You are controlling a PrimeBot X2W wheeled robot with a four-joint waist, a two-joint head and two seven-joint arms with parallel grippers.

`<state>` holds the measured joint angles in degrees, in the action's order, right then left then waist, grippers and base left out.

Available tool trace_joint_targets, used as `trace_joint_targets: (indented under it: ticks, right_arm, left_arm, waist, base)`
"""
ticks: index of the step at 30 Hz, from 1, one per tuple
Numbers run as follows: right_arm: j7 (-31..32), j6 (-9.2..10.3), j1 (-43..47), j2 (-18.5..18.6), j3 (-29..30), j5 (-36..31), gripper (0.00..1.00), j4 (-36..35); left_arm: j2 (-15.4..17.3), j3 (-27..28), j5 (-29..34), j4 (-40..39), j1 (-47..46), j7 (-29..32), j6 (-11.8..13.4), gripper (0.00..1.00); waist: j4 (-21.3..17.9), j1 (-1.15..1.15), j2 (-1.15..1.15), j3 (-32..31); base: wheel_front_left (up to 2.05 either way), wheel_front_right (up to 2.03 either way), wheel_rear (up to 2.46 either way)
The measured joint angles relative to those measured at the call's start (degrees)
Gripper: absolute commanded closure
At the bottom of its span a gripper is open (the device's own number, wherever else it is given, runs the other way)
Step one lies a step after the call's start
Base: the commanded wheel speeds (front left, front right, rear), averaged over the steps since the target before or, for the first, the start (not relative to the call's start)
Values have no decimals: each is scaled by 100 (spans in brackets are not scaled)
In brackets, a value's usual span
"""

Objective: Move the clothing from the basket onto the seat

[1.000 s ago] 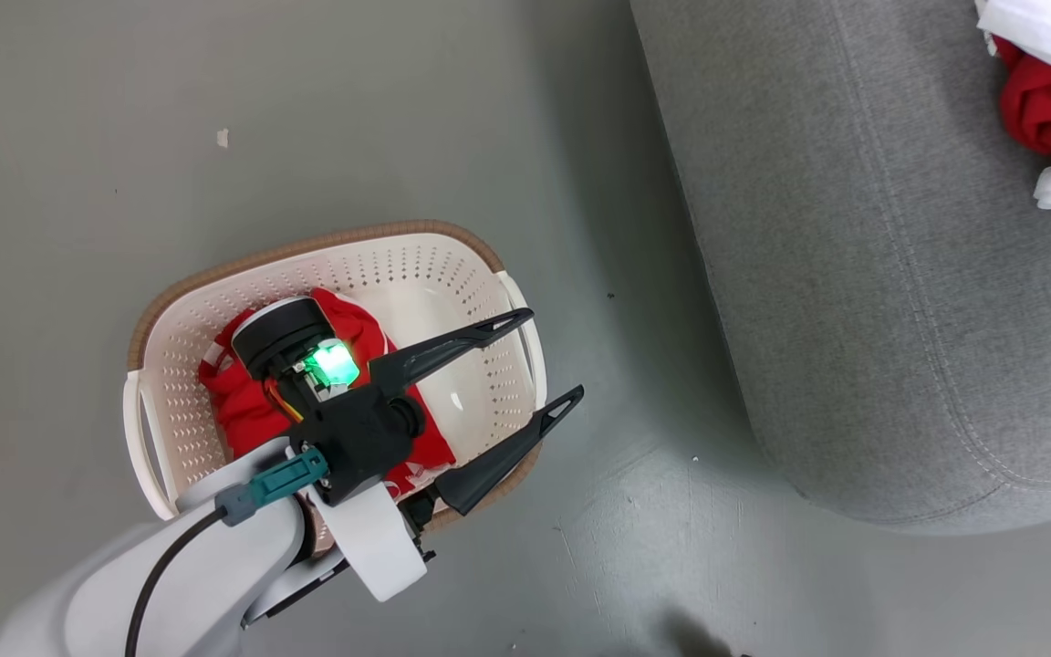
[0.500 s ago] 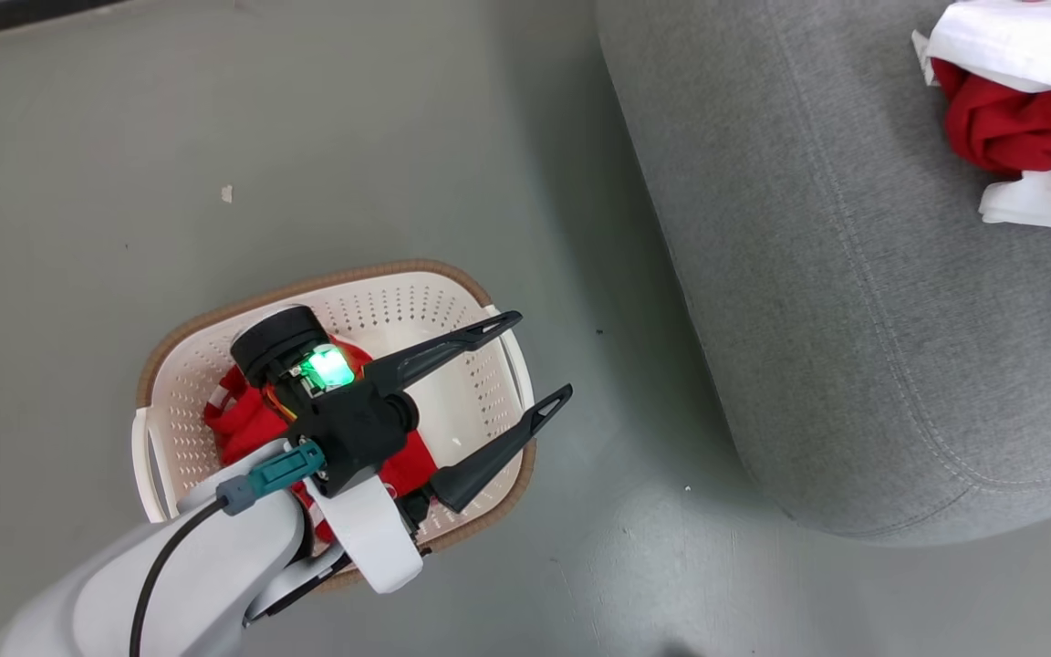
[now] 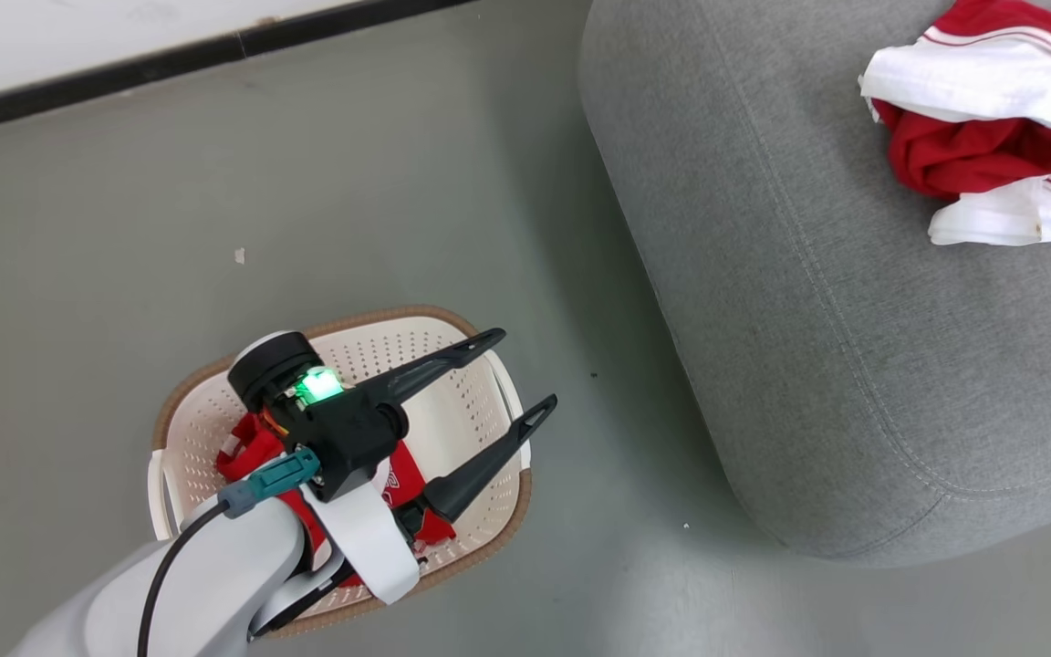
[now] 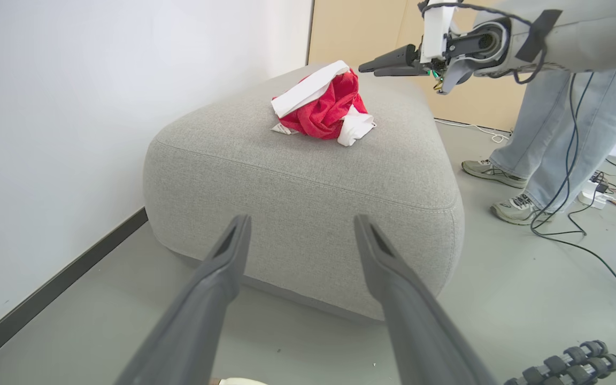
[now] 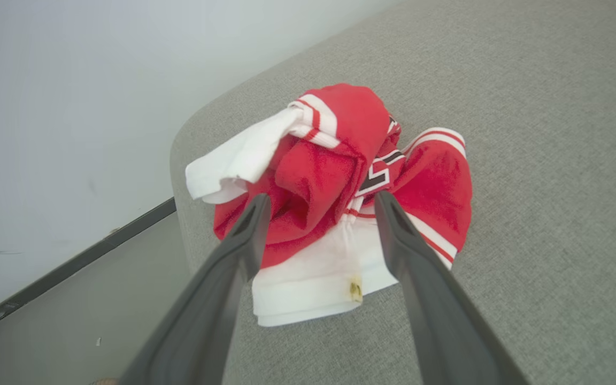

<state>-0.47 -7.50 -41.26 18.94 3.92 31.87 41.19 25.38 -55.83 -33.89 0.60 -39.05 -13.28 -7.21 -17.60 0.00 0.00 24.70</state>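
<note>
Two clothing heaps [image 3: 963, 160]; one basket [image 3: 370, 318]; one seat [image 3: 808, 347]

Crumpled bright red-and-white fabric clothing [image 4: 325, 104] atop rounded light grey upholstered seat [image 4: 308, 176], beyond spread dark fingers of left gripper [image 4: 300, 224].

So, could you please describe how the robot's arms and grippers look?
The left gripper and right gripper each have two long, tapering dark fingers. The left forearm is pale grey-white, with a black cable, a teal connector and a green light.
</note>
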Motion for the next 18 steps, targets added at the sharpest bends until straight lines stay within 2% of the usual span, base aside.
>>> trace_joint_targets:
  ticks: [5, 11, 18]
  right_arm:
    - [-14, 0, 46, 65, -114, 45, 0, -283]
    - [-105, 1, 232, 308, -300, 142, 0, -560]
    - [-481, 0, 363, 247, -670, 162, 1, -1166]
  left_arm:
    - [-19, 71, -63, 60, 132, -48, 21, 0]
    - [-64, 196, -162, 142, 219, -69, 101, 0]
    - [-153, 360, -241, 249, 455, -93, 208, 0]
  waist:
    - [10, 0, 0, -192]
    - [58, 0, 0, -418]
    - [152, 0, 0, -686]
  base:
    - [0, 0, 0]
    - [0, 0, 0]
    - [0, 0, 0]
